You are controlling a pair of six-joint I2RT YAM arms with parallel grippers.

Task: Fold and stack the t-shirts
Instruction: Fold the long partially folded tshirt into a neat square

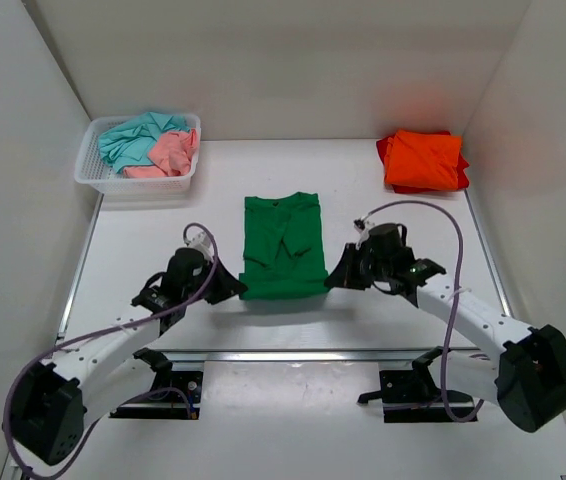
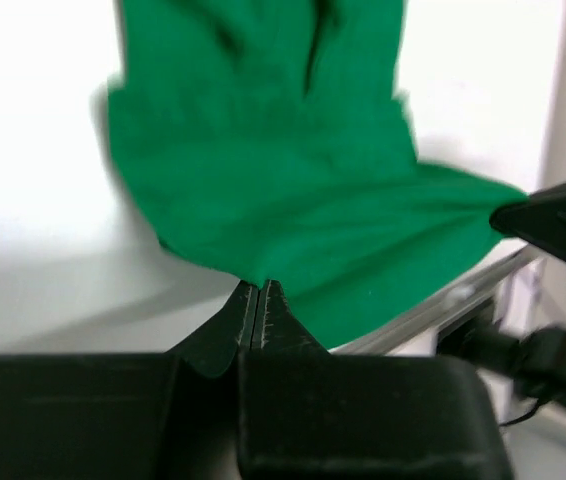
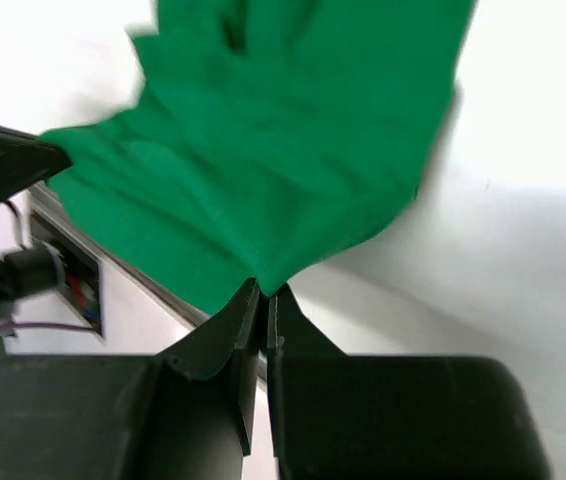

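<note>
A bright green t-shirt lies partly folded in the middle of the table, collar end away from me. My left gripper is shut on its near left corner, and my right gripper is shut on its near right corner. Both corners are lifted slightly off the table, with the near hem stretched between them. An orange t-shirt lies folded at the back right. Teal and pink t-shirts are bunched in the basket.
A white mesh basket stands at the back left. White walls close in the table on the left, back and right. A metal rail runs along the table's near edge, just behind the arm bases.
</note>
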